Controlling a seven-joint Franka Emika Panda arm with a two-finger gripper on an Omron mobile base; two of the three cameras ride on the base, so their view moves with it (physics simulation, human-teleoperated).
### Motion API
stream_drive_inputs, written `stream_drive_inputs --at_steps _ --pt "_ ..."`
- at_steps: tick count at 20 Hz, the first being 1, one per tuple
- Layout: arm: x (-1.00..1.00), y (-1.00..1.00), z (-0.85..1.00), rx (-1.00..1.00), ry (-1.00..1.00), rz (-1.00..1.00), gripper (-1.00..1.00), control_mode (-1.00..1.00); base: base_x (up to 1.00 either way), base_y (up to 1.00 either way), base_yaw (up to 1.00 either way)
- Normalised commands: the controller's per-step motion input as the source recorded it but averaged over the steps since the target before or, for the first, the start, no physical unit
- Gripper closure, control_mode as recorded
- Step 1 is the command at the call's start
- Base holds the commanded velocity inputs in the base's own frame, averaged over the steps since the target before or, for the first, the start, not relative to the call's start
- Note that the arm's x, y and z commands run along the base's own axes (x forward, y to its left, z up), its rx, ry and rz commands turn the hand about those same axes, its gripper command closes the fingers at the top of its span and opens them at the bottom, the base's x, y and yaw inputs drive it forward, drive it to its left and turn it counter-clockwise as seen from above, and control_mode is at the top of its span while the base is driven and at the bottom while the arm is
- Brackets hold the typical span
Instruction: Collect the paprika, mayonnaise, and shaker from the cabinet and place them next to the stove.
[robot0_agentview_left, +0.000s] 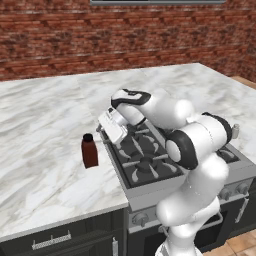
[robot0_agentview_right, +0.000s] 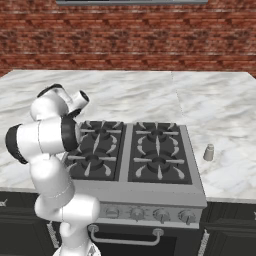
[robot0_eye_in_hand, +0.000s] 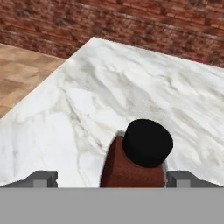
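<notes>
The paprika (robot0_agentview_left: 90, 151), a dark red-brown bottle with a black cap, stands upright on the marble counter just left of the stove (robot0_agentview_left: 145, 159). My gripper (robot0_agentview_left: 108, 134) hovers up and to the right of it, open. In the hand view the paprika (robot0_eye_in_hand: 135, 162) rises between my two fingertips (robot0_eye_in_hand: 42, 178), with a gap on the left side only. The small pale shaker (robot0_agentview_right: 209, 152) stands on the counter right of the stove (robot0_agentview_right: 134, 150); it also shows as the shaker (robot0_agentview_left: 235, 131) behind my elbow. The mayonnaise and the cabinet are out of view.
Marble counter (robot0_agentview_left: 45, 125) runs on both sides of the stove, backed by a brick wall (robot0_agentview_right: 130, 40). The counter's left end (robot0_eye_in_hand: 48, 83) drops off to a wooden floor. Dark drawers (robot0_agentview_left: 50, 241) sit under the counter.
</notes>
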Motion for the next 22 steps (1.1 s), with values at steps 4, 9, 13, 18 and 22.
stream_drive_inputs --at_steps 4,9,13,18,22 --pt "-0.57 0.0 0.65 -0.07 -0.21 0.0 -1.0 -1.0 0.0 0.0 0.0" --pt "-0.76 0.0 0.7 -0.05 -0.18 -0.03 -1.0 -1.0 0.0 0.0 0.0" --pt "-0.91 0.01 0.52 0.0 -0.03 -0.13 -1.0 -1.0 0.0 0.0 0.0" --pt "-0.87 0.0 0.4 0.0 0.03 -0.2 -1.0 -1.0 0.0 0.0 0.0" --pt "-0.86 0.03 0.29 0.0 0.06 -0.26 -1.0 -1.0 0.0 0.0 0.0"
